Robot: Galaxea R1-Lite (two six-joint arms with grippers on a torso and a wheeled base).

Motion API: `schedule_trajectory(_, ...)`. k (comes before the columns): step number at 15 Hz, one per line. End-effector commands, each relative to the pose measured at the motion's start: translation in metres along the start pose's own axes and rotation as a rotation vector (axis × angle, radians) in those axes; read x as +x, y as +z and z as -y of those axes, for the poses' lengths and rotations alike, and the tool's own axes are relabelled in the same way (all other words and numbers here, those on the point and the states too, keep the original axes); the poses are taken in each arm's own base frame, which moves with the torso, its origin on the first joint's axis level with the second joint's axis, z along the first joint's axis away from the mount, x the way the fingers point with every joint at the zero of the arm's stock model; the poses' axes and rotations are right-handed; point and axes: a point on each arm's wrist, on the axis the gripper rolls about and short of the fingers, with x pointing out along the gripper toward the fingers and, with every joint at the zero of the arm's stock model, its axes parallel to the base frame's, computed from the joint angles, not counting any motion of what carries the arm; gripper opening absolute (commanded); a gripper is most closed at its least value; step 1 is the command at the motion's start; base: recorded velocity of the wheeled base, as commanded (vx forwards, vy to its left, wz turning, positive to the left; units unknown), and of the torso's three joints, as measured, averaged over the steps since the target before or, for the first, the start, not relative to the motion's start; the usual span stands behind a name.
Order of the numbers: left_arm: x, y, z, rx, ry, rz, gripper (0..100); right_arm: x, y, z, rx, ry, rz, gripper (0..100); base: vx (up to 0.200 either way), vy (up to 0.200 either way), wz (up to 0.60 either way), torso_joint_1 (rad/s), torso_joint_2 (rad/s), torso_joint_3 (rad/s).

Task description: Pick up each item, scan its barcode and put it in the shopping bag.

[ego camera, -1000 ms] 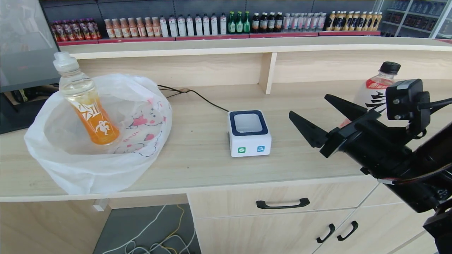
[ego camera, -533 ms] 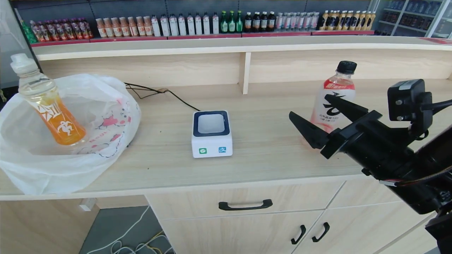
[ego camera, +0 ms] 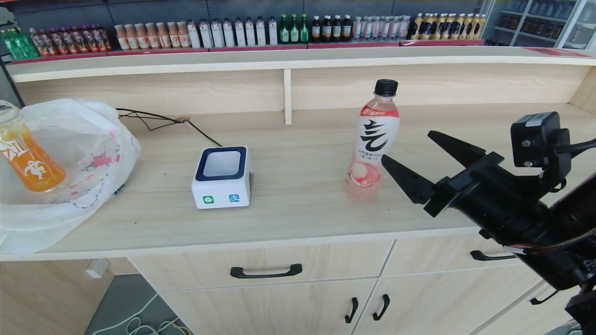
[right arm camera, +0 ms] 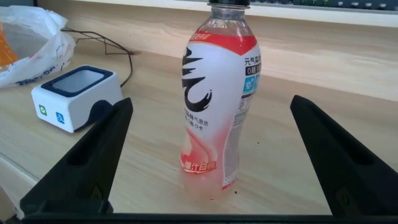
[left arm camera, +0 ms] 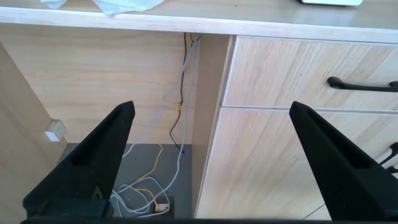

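**Right hand open and lined up on the pink bottle, not yet gripping**

The right hand (ego camera: 405,146) is spread wide and holds nothing. Its two dark fingers point toward the scanner (ego camera: 221,177), with the pink bottle (ego camera: 372,139) between the hand and the scanner. In the right wrist view the bottle sits in the middle of the gap between the fingers. The hand looks squared up so that closing would take the bottle by its body. The fingers are short of the bottle and do not touch it.

The left hand (left arm camera: 211,106) is also wide open and holds nothing. It hangs higher than the scanner, facing the cupboard fronts (left arm camera: 292,155). My guess is that it is parked there to keep out of the way.

The pink bottle stands upright on the bench (ego camera: 302,204), on the robot's right of the scanner and well apart from it. Its cap is on and its printed label faces the hand. I cannot make out a barcode. Standing upright and alone, it leaves room for a finger on each side.

The scanner sits flat with its window facing up, so an item would need its code turned downward over it. Its cable (ego camera: 153,118) runs off behind it along the bench.

The shopping bag (ego camera: 93,139) lies on the robot's left of the scanner, mouth open and slumped. An orange bottle (ego camera: 25,160) leans inside it. That item looks finished, and the pink bottle has yet to be picked up, scanned and bagged.
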Motion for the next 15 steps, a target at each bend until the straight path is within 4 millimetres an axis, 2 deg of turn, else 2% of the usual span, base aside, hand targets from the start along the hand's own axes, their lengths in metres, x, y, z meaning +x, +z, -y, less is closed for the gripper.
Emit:
schedule_trajectory(1,0.0,0.0,0.0,0.0,0.001,0.001,100,-0.002,-0.003,-0.001,0.003,0.003,-0.014,100,0.0,0.0,0.0,0.0,0.0,0.0)
schedule_trajectory(8,0.0,0.0,0.0,0.002,0.0,0.001,100,0.003,-0.011,0.0,0.002,-0.055,-0.041,100,0.0,0.0,0.0,0.0,0.0,0.0)
schedule_trajectory(15,0.0,0.0,0.0,0.002,0.0,0.001,100,0.025,-0.026,-0.007,0.01,-0.087,-0.07,100,0.0,0.0,0.0,0.0,0.0,0.0)
